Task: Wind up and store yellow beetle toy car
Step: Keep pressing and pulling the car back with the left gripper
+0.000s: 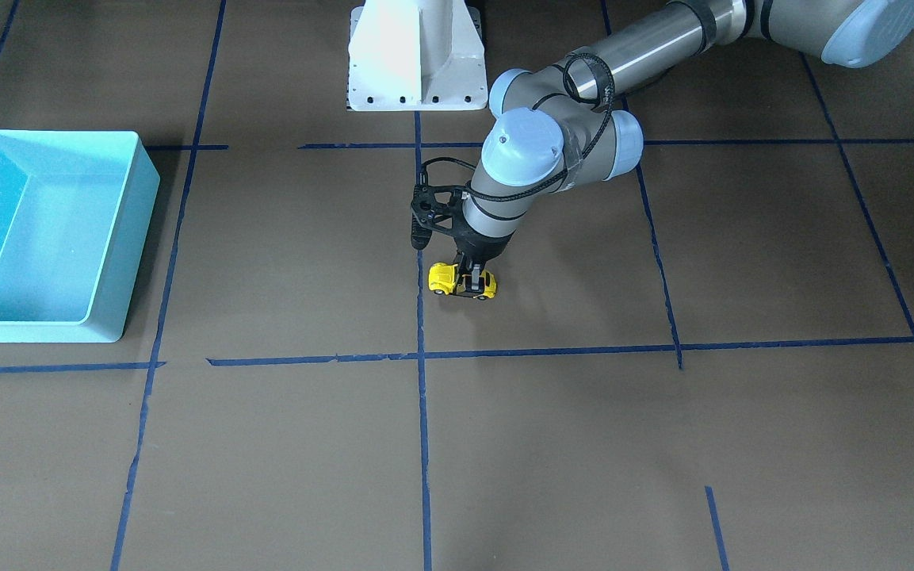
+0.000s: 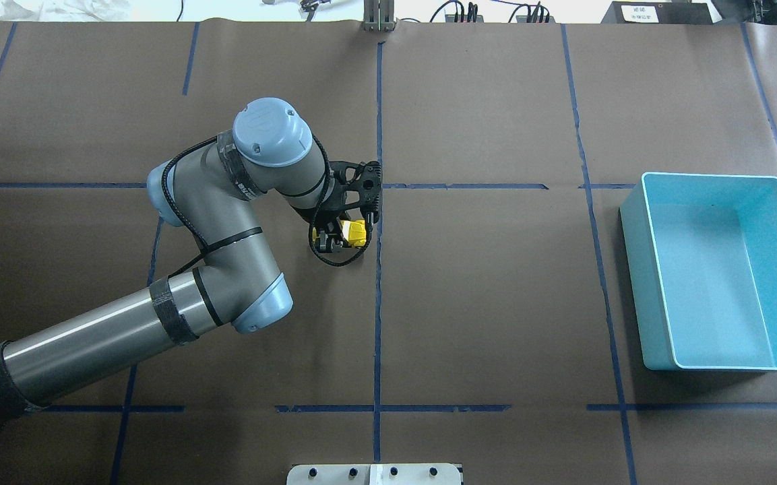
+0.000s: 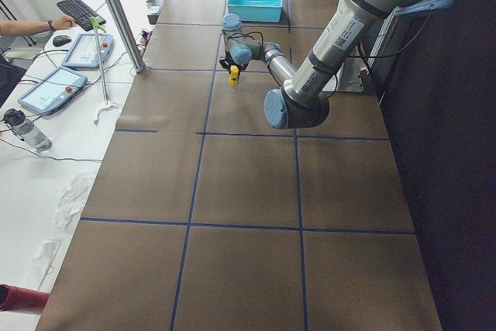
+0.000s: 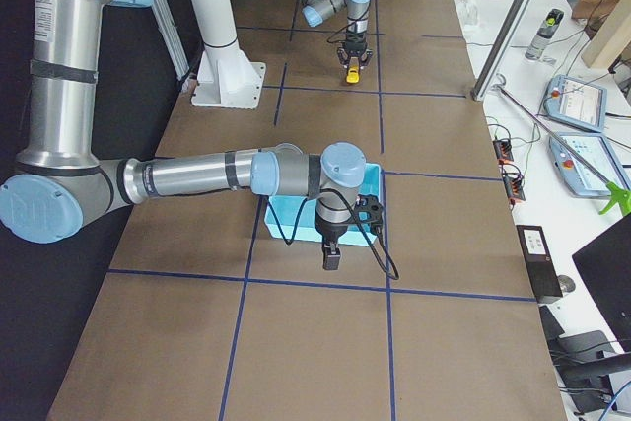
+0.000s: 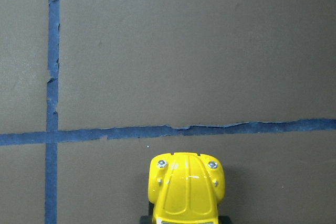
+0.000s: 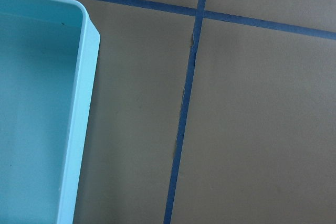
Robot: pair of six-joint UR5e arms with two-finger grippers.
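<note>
1. At the middle of the bench (image 1: 552,444), the left gripper (image 1: 471,279) points straight down on the yellow beetle toy car (image 1: 445,277). Its two fingers are clamped across the car's middle, one on each flank.
2. The car is just beside a long line of blue tape (image 1: 422,349), close to where that line crosses another. I cannot tell whether its wheels touch the brown surface or hang a shade above it.
3. In the left wrist camera the rounded yellow bonnet points toward one tape line, with a strip of bare bench between them.
4. The left arm (image 2: 213,269) reaches in from the robot's left side, its elbow bent back on itself above the bench.
5. The light-blue bin (image 1: 138,230) stands well apart from the car, out toward the robot's right end of the bench.
6. The right gripper (image 4: 332,261) hangs just beside the bin's rim. It shows only from the side camera, small and dark, so I cannot tell whether it is open or closed.
7. The right wrist camera looks down on one corner of the bin and a tape crossing beside it.
</note>
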